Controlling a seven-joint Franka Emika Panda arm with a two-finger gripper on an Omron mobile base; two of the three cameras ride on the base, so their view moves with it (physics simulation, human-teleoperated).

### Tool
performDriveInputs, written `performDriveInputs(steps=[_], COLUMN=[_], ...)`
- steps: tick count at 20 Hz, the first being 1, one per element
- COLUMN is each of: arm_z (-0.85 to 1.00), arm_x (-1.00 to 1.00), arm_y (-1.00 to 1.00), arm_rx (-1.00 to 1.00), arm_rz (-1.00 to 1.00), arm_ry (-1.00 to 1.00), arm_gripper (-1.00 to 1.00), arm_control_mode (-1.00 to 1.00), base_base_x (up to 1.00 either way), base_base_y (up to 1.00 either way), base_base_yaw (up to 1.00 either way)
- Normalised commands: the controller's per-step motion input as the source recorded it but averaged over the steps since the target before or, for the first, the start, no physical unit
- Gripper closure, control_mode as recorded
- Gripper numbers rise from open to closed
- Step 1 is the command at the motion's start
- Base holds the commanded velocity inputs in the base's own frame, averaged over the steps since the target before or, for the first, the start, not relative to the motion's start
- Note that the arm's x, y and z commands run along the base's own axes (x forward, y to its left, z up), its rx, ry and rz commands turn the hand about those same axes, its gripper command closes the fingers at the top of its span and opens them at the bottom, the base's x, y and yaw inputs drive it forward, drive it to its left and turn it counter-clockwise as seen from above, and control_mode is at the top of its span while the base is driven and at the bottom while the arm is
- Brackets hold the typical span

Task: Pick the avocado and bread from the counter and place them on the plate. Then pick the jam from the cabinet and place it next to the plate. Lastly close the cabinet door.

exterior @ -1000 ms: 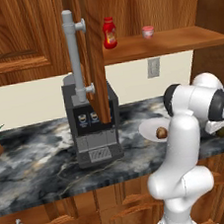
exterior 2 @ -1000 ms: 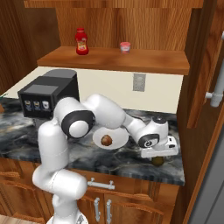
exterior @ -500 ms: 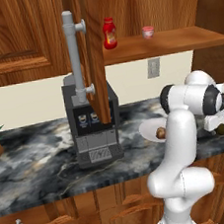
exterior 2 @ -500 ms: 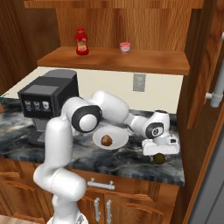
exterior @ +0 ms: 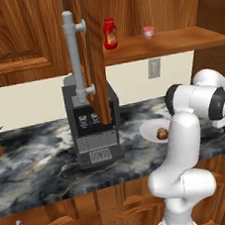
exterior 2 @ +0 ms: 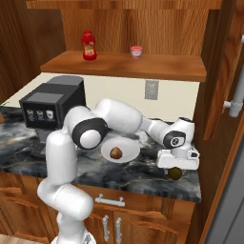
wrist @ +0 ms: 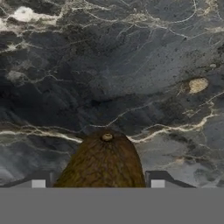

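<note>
Between the fingers of the gripper (exterior 2: 177,167) the avocado (wrist: 103,159) is now sitting; the jaws have narrowed around it, seemingly gripping. The bread (exterior 2: 116,153) is lying on the plate (exterior 2: 129,145) beside, so lifting comes next.

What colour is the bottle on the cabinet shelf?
Red, with a label on its front. The bottle shows best in the right base view.
</note>
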Motion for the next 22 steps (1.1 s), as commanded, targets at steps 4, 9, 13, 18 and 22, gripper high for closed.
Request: performDriveInputs(steps=[4, 9, 13, 18, 22], arm_z=[0.26, 0.46, 0.46, 0.37, 0.37], arm_x=[-0.17, 0.00, 0.00, 0.00, 0.07], arm_y=[0.93, 1.00, 0.88, 0.71, 0.55], arm_rx=[0.00, -0.05, -0.06, -0.06, -0.03], arm_rz=[0.00, 0.00, 0.00, 0.00, 0.00], arm_ry=[-0.17, -0.19, -0.21, -0.19, -0.21], arm_gripper=[1.00, 1.00, 1.00, 1.00, 1.00], arm_control_mode=[-1.00, -1.00, -1.00, -1.00, -1.00], base_base_x=[0.00, 0.00, 0.00, 0.00, 0.00], base_base_y=[0.00, 0.00, 0.00, 0.00, 0.00], base_base_yaw=[0.00, 0.00, 0.00, 0.00, 0.00])
